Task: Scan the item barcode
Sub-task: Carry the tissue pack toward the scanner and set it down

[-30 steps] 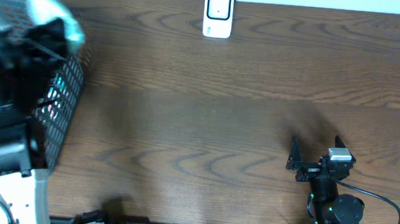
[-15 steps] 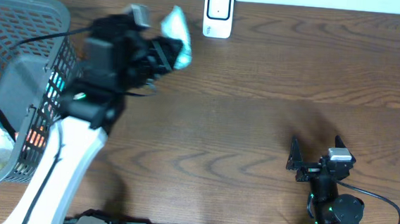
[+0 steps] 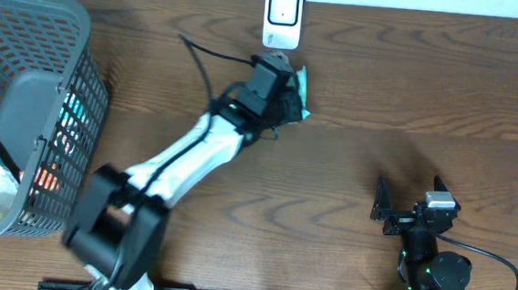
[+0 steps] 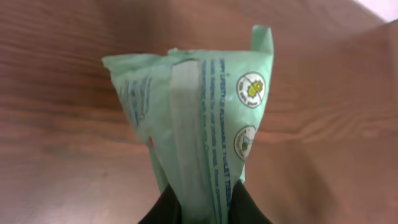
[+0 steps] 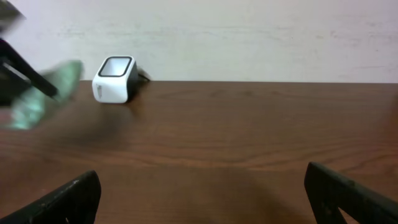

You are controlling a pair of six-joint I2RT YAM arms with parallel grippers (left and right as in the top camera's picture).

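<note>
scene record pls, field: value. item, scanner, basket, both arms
item: green packet, seam and printed icons facing the left wrist camera
barcode: none visible in any view
scanner: white scanner, far table edge, just beyond the packet
left arm: jaws shut on green packet
right arm: jaws open, empty, at the near edge
basket: grey basket, left side, packaged items inside

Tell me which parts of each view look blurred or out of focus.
Left wrist: the green plastic packet is fairly sharp, the wooden table behind it soft. Right wrist: that packet is a blurred smear at left; the white box-shaped scanner is crisp. Overhead: mostly sharp.
</note>
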